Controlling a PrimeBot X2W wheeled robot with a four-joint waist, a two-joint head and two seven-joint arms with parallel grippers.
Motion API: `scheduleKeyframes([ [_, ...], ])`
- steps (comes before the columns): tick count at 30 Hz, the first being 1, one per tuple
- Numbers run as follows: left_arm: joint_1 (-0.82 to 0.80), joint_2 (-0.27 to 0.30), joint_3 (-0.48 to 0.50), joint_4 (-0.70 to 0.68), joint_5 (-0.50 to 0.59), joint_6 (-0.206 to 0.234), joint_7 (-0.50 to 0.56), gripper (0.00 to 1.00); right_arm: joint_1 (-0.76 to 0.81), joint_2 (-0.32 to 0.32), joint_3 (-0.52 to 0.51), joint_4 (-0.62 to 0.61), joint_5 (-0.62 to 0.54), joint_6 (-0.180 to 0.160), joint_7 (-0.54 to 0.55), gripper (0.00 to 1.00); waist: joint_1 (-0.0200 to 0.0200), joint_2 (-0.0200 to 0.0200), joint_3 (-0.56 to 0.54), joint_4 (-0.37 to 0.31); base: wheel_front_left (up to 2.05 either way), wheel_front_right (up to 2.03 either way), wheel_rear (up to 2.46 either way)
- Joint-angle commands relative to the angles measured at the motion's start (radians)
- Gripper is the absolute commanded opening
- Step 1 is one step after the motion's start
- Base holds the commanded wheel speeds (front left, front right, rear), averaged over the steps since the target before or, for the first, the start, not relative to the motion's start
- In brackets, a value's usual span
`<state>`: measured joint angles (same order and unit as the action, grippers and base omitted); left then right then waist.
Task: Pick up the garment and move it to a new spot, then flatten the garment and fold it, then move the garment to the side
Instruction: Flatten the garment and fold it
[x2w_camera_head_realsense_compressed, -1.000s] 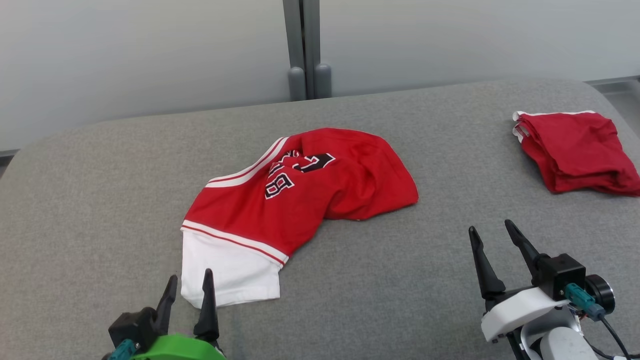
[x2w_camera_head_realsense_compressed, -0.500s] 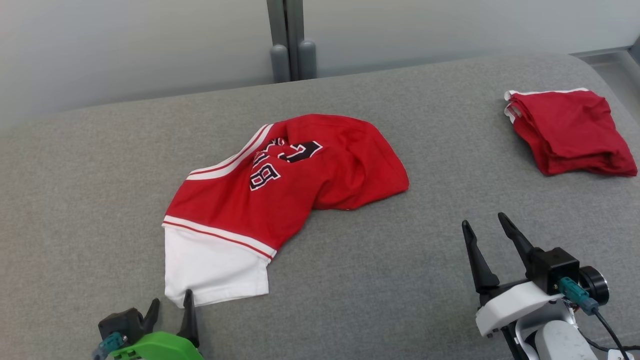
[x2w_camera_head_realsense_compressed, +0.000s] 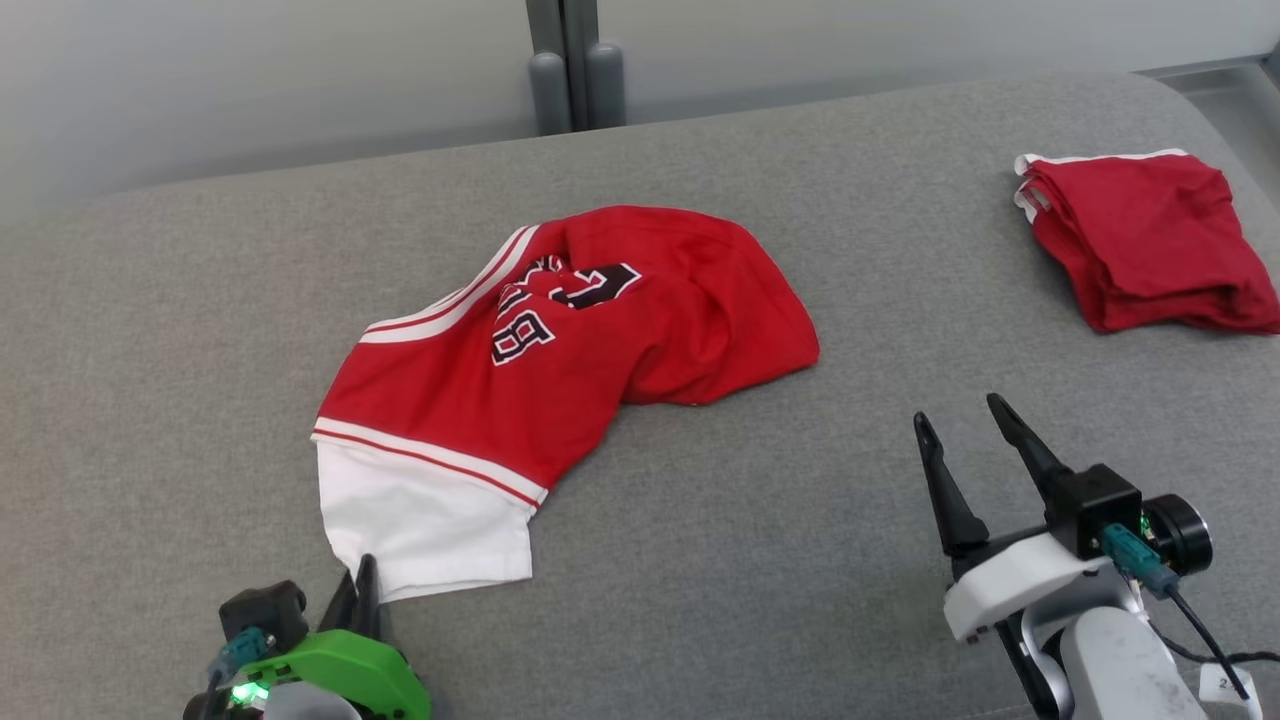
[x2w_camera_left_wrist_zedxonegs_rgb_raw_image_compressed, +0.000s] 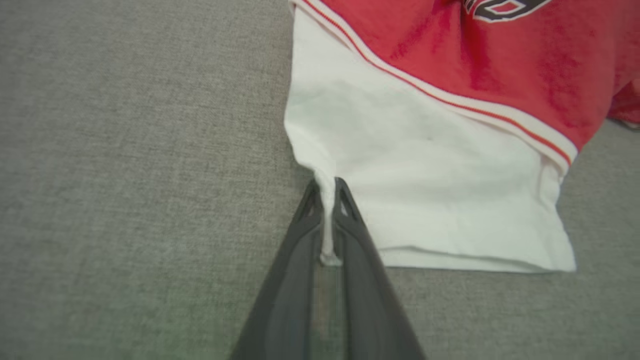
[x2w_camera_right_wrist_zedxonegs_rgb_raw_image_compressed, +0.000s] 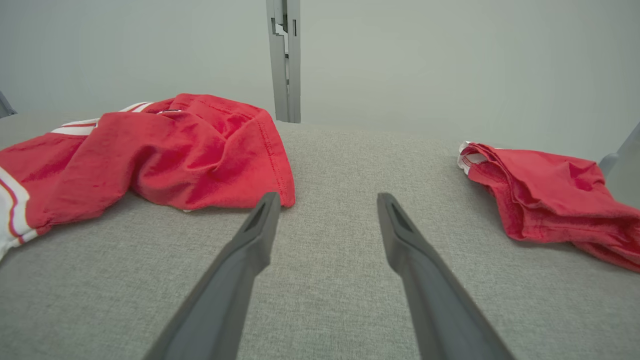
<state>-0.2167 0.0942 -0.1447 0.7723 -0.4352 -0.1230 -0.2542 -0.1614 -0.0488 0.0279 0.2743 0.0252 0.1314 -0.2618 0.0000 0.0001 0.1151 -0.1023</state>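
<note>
The left gripper (x2w_camera_left_wrist_zedxonegs_rgb_raw_image_compressed: 327, 189) is pinched tight on the near white corner of the garment (x2w_camera_head_realsense_compressed: 600, 350); the right gripper (x2w_camera_head_realsense_compressed: 953, 412) stands wide apart, holding nothing, over the grey cushion (x2w_camera_head_realsense_compressed: 760, 560); the garment lies crumpled mid-cushion, a folded red cloth (x2w_camera_head_realsense_compressed: 1140, 240) well apart to its right.

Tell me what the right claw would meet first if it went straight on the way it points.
Probably nothing nearby: the right claw points along bare grey cushion, between the red jersey and the folded red garment; depth beyond is unclear.

Right end effector (x2w_camera_right_wrist_zedxonegs_rgb_raw_image_compressed: 327, 198) jaws apart; garment (x2w_camera_right_wrist_zedxonegs_rgb_raw_image_compressed: 175, 150) view-left, folded red cloth (x2w_camera_right_wrist_zedxonegs_rgb_raw_image_compressed: 550, 200) view-right.
</note>
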Motion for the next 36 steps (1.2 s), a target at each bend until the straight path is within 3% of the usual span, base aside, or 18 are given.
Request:
scheduleKeyframes([
  [1, -0.015, -0.002, -0.01, -0.003, -0.002, -0.005, -0.001, 0.0, -0.029, -0.003, -0.001, 0.016, -0.017, -0.002, -0.004, 1.0, 0.0, -0.0001, 0.009, 0.015, 0.0, 0.0, 0.0],
  [8, -0.031, -0.003, -0.008, -0.107, -0.001, -0.007, -0.011, 0.0, -0.184, -0.003, -0.018, 0.17, -0.052, -0.002, 0.022, 1.0, 0.0, -0.0001, 0.046, 0.071, 0.0, 0.0, 0.0],
  [17, -0.018, -0.018, -0.008, -0.275, 0.039, -0.008, -0.011, 0.0, -0.402, -0.003, -0.045, 0.446, -0.099, -0.002, 0.137, 1.0, 0.0, -0.0001, 0.114, 0.146, 0.0, 0.0, 0.0],
  [29, -0.004, -0.029, 0.008, -0.341, 0.052, -0.008, -0.011, 0.0, -0.533, -0.003, 0.035, 0.702, -0.069, -0.002, 0.14, 1.0, 0.0, -0.0001, 0.152, 0.15, 0.0, 0.0, 0.0],
  [30, -0.004, -0.029, 0.01, -0.343, 0.053, -0.009, -0.011, 0.0, -0.537, -0.003, 0.043, 0.713, -0.064, -0.002, 0.139, 0.96, 0.0, -0.0001, 0.153, 0.147, 0.0, 0.0, 0.0],
  [31, -0.003, -0.03, 0.014, -0.345, 0.053, -0.009, -0.011, 0.0, -0.544, -0.003, 0.052, 0.725, -0.056, -0.002, 0.134, 0.47, 0.0, -0.0001, 0.154, 0.143, 0.0, 0.0, 0.0],
  [33, -0.001, -0.03, 0.018, -0.347, 0.053, -0.009, -0.011, 0.0, -0.554, -0.003, 0.07, 0.742, -0.041, -0.002, 0.126, 0.11, 0.0, -0.0001, 0.154, 0.138, 0.0, 0.0, 0.0],
  [34, 0.0, -0.03, 0.02, -0.347, 0.055, -0.009, -0.011, 0.0, -0.559, -0.003, 0.079, 0.749, -0.032, -0.002, 0.122, 0.0, 0.0, -0.0001, 0.154, 0.135, 0.0, 0.0, 0.0],
  [36, 0.0, -0.029, 0.023, -0.348, 0.057, -0.009, -0.011, 0.0, -0.568, -0.004, 0.1, 0.761, -0.013, -0.002, 0.118, 0.0, 0.0, -0.0001, 0.152, 0.129, 0.0, 0.0, 0.0],
])
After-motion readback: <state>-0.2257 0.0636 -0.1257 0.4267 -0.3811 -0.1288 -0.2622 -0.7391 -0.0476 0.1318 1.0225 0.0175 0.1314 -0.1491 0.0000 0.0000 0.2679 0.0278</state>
